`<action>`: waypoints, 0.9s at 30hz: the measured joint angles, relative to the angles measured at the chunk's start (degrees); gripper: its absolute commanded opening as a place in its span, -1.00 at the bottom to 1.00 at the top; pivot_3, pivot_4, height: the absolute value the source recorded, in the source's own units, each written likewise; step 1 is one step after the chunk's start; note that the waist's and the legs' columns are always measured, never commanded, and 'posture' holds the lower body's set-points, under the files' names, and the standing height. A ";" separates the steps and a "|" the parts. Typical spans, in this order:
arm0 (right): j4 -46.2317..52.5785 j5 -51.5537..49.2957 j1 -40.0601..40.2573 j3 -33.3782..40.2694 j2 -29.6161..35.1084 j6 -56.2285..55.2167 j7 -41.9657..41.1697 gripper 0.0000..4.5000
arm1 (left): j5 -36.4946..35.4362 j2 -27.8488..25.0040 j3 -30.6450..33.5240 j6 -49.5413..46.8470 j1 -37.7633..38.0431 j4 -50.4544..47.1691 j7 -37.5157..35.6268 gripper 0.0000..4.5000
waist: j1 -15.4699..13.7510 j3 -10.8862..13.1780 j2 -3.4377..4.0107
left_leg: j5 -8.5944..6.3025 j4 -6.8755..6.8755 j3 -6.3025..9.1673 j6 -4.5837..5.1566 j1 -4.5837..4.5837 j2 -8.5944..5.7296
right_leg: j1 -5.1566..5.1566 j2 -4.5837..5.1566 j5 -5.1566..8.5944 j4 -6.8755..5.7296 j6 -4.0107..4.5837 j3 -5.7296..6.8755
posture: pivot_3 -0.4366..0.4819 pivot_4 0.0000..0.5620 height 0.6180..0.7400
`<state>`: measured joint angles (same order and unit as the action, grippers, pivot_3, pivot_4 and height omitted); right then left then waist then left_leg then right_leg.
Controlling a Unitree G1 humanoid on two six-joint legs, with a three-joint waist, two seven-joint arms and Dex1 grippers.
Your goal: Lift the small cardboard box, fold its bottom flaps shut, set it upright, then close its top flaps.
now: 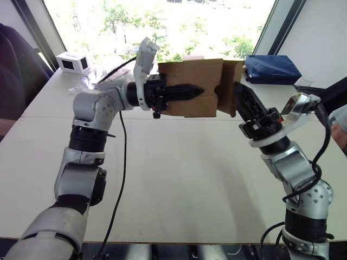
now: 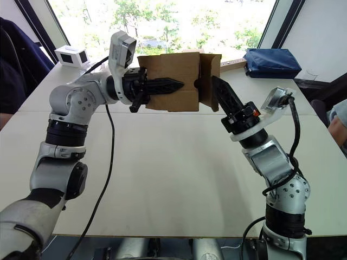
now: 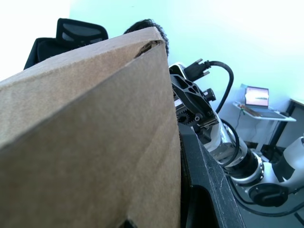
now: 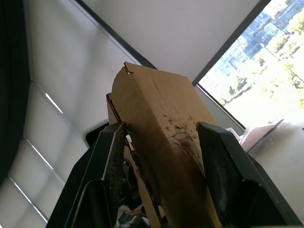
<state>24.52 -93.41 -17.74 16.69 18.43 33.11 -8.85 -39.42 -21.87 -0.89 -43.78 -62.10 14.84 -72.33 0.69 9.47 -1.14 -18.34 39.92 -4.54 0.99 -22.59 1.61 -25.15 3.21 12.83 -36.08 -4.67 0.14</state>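
Fingers of the left gripper [image 2: 162, 85] clamp the small cardboard box [image 2: 173, 81] aloft over the table [image 2: 173, 179]; the right gripper [image 4: 161, 156] straddles a flap, fingers apart. Push that flap flat (squarely, I judge) while the left holds firm.

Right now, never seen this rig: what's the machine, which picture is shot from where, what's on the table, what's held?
It is a humanoid robot with two arms, each ending in a two-finger gripper. Two pictures come from its head cameras, looking down over a white table. The other two come from wrist cameras.

The left gripper is clamped on the small cardboard box, lifted off the table. The right gripper straddles a flap at the box's end, fingers apart.

On the table: a small white box and a blue pouch.
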 measured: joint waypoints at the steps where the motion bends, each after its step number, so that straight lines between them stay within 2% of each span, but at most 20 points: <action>1: 0.00 -0.29 0.00 0.00 -0.36 -0.24 0.11 0.09 | 0.00 0.00 0.00 -0.09 0.00 -0.01 0.02 -1.00 | -0.01 0.00 0.00 | 0.00 0.00 0.00 0.00 0.00 0.00 | 0.00 0.00 0.00 0.00 0.00 0.00 | -0.05 -0.47 1.00; 14: -0.02 -1.37 -0.02 -0.64 -2.65 -1.34 3.76 0.09 | 0.00 0.00 0.00 -0.47 0.00 -0.02 0.22 -1.00 | 0.02 0.00 0.00 | 0.00 0.00 0.00 0.00 0.00 0.00 | 0.00 0.00 0.00 0.00 0.00 0.00 | -0.05 -0.47 1.00; 16: -0.03 -1.36 -0.09 -0.72 -2.64 -1.33 3.85 -0.14 | 0.00 0.00 0.01 -0.47 0.00 -0.02 0.22 -1.00 | 0.04 0.00 0.00 | 0.00 0.00 0.00 0.00 0.00 0.00 | 0.00 0.00 0.00 0.00 0.00 0.00 | -0.05 -0.47 1.00; 27: -0.03 0.01 -0.93 -2.16 -2.65 -1.24 3.77 -0.14 | 0.00 -0.01 0.01 -0.63 0.00 -0.02 0.31 -1.00 | 0.05 0.00 0.00 | 0.00 0.00 0.00 0.00 0.00 0.00 | 0.00 0.00 0.00 0.00 0.00 0.00 | -0.05 -0.47 1.00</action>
<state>24.49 -93.40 -18.67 14.53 15.77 31.87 -5.08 -39.42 -21.87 -0.87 -44.41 -62.10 14.82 -72.01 0.74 9.47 -1.14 -18.34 39.92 -4.53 0.99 -22.59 1.61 -25.15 3.21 12.83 -36.08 -4.67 0.14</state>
